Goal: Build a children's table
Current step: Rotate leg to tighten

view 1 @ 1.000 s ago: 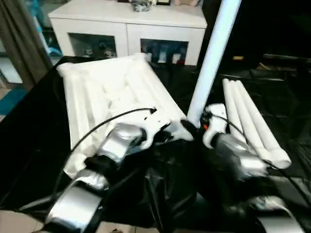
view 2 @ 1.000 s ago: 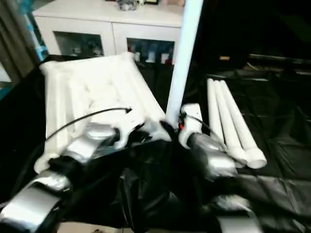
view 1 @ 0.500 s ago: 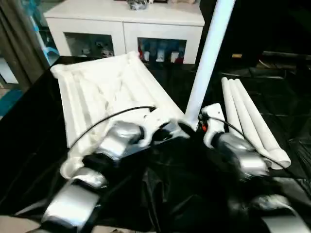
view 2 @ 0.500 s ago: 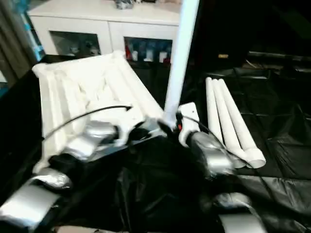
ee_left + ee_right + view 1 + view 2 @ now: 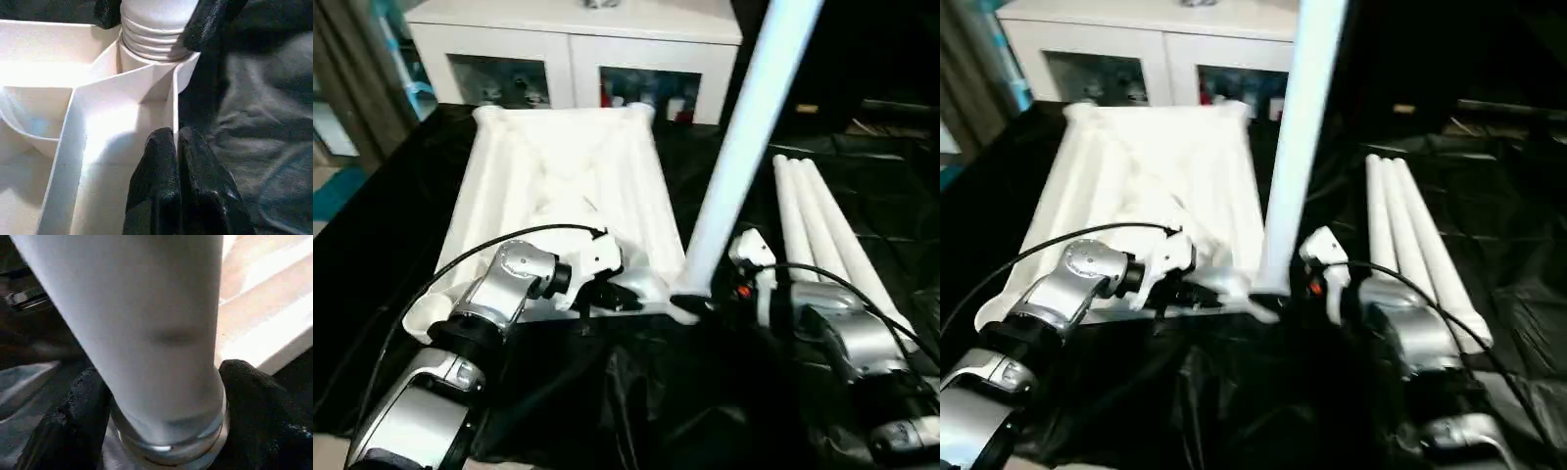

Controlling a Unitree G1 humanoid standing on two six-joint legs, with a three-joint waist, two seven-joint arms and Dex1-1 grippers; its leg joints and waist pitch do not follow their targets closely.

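Left eye view looked down on a worktop [image 5: 372,245] draped in black sheeting, with the tabletop [image 5: 563,211] lying upside down on it, ribbed underside up, its far edge near a white glass-door cabinet [image 5: 573,59]. One leg [image 5: 744,147] stood upright and leaned slightly, its lower end at the tabletop's near right corner socket. Three more legs [image 5: 832,245] lay side by side on the sheeting to the right, touching one another and well apart from the tabletop.

The right pincer [image 5: 161,396] had a black finger on each side of the standing leg's base, pressed against it just above a ridged collar, so it gripped the leg. In the left wrist view the left pincer [image 5: 177,142] was closed, its two fingertips [image 5: 164,147] pinched together over a thin upright rib of the tabletop's underside, close to the corner socket [image 5: 151,44] where the leg's ribbed end sat. A black cable [image 5: 499,240] arched over the left forearm above the tabletop's near edge.
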